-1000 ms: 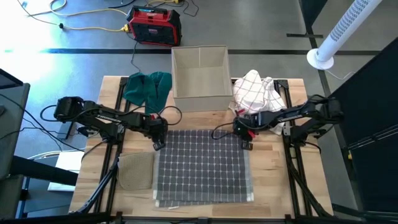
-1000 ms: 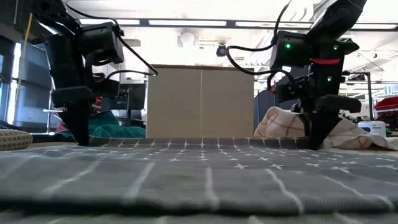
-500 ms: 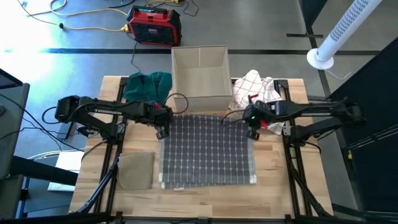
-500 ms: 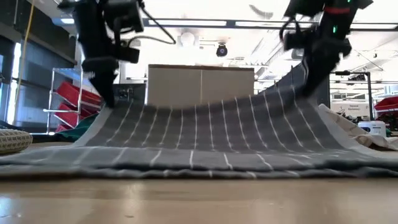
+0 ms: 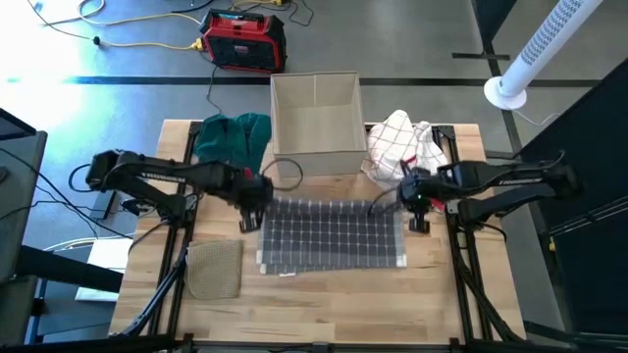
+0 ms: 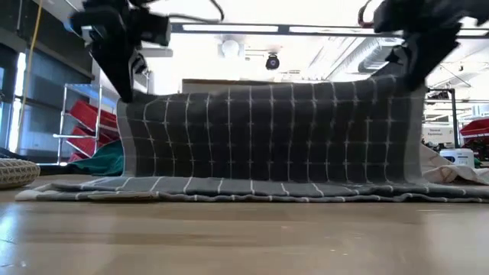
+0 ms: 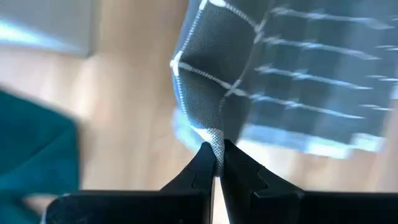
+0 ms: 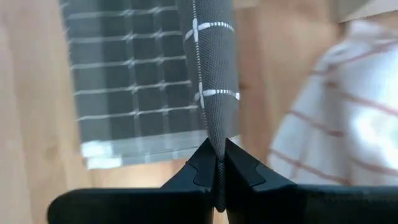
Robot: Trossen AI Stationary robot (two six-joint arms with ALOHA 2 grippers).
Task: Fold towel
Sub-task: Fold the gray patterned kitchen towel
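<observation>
While both arms hold the far edge high, the towel (image 6: 267, 130) hangs like a curtain over the middle of the table (image 5: 324, 294), its near half flat on the wood: the left gripper (image 5: 251, 197) pinches one far corner, the right gripper (image 5: 417, 198) the other, each clamped tight on cloth in its wrist view. By my read this is the first fold in mid-swing, with the lifted half not yet laid down. Next move calls for carrying both corners forward level and together, lowering them onto the near edge so the hems line up, then letting go.
</observation>
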